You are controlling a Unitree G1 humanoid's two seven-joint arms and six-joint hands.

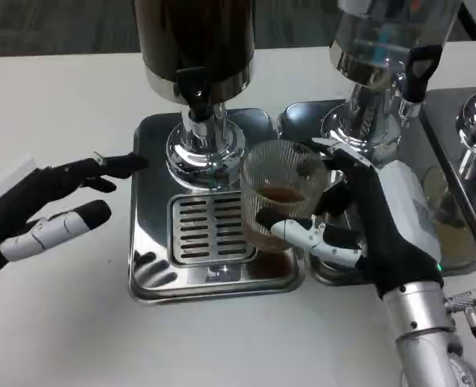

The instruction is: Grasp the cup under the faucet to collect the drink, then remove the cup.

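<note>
One ribbed cup (279,201) with brown drink, grasped by right hand (358,234), over steel drip tray (153,274), right of faucet (196,90). Left hand (56,205) released, fingers spread, above white desk (60,105). Grey floor behind.

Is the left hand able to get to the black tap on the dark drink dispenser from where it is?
Probably yes: the left hand is open beside the tray, nothing between it and the tap.

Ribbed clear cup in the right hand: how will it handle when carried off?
The cup looks rigid, and its ribs should aid grip. The brown drink sits low, so it is probably light and unlikely to slosh over. The right hand holds it about upright, but spilling stays possible.
</note>
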